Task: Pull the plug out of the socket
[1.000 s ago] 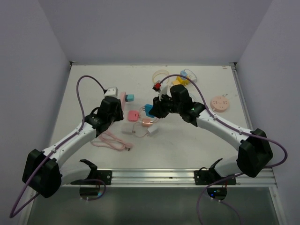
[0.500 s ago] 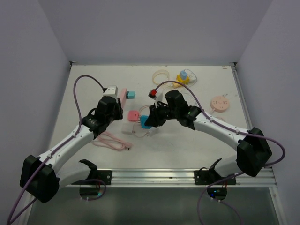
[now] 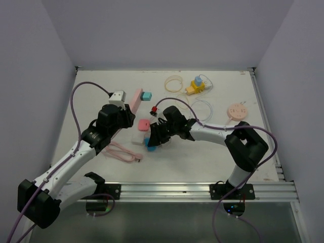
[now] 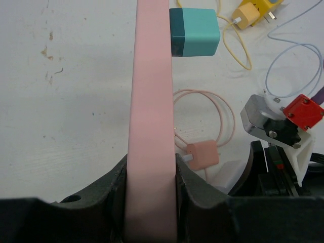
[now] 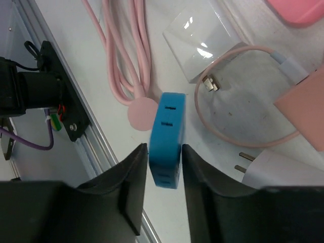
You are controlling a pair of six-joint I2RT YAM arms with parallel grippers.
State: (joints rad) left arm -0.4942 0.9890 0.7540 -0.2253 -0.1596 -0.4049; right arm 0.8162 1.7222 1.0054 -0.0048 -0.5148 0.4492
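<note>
Beyond the left gripper (image 4: 151, 169), clamped on the strip (image 4: 152, 76), the teal plug (image 4: 195, 32) juts rightward from its far end. A blue plug (image 5: 167, 126) sits between the jaws of the right gripper (image 5: 165, 167); whether they grip it I cannot tell.

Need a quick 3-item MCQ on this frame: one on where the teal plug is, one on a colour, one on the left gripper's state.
1. The teal plug is:
A. lying loose, apart from everything
B. seated on the side of the pink power strip
C. stacked on a yellow plug

2. Between the fingers of the right gripper is a plug coloured:
A. blue
B. yellow
C. white

3. The left gripper is:
A. open, holding nothing
B. out of view
C. shut on the pink power strip

Answers:
1 B: the left wrist view shows it flush against the strip's side.
2 A: the right wrist view shows the blue plug between the fingers.
3 C: both fingers press on the strip's sides.
</note>
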